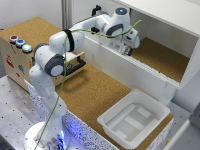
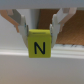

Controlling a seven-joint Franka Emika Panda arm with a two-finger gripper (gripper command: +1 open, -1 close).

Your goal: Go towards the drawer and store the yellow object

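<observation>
One gripper (image 2: pixel 38 31), two fingers (image 2: pixel 21 26) clamped on one yellow object (image 2: pixel 39 44), a cube marked N, held over the white ledge (image 1: pixel 125 62) by the cork shelf (image 1: pixel 160 57); one drawer (image 1: pixel 75 66), one white tub (image 1: pixel 133 119), three buttons (image 1: pixel 20 43).

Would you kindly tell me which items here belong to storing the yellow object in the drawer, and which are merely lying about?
Part of the job:
- yellow object, an N-marked cube between the tool fingers
- drawer

Just lying about:
- white plastic tub
- coloured buttons on the wooden box
</observation>
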